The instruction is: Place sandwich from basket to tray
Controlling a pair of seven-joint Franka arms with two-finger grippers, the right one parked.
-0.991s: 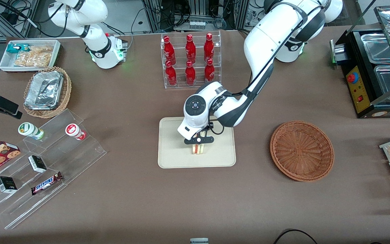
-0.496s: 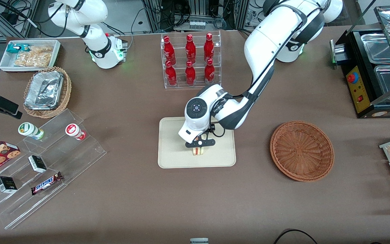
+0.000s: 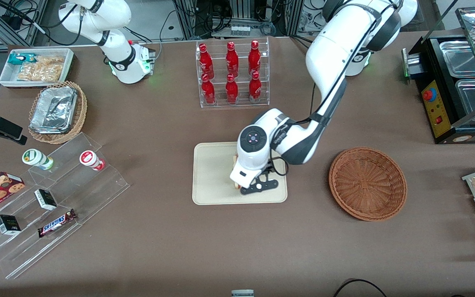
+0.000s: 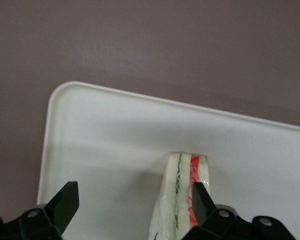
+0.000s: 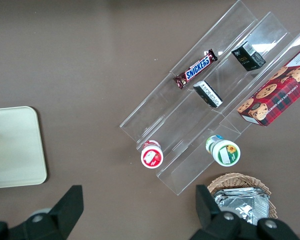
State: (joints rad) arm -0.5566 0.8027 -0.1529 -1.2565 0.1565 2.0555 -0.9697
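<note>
Your gripper (image 4: pixel 135 210) hangs low over the tray (image 3: pixel 208 194), jaws spread wide, holding nothing. The sandwich (image 4: pixel 182 195) stands on the tray, just beside one finger (image 4: pixel 200 197), not squarely between them, long axis running away from the wrist. The basket (image 3: pixel 367 183) is empty, well apart. Lift straight up; counter is open around.

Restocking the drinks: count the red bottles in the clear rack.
6 red bottles: three in the rack's row farther from the front camera, three in the nearer row, farther from the camera than the tray. The open gripper hangs over that tray, beside the sandwich. None seem hidden.
</note>
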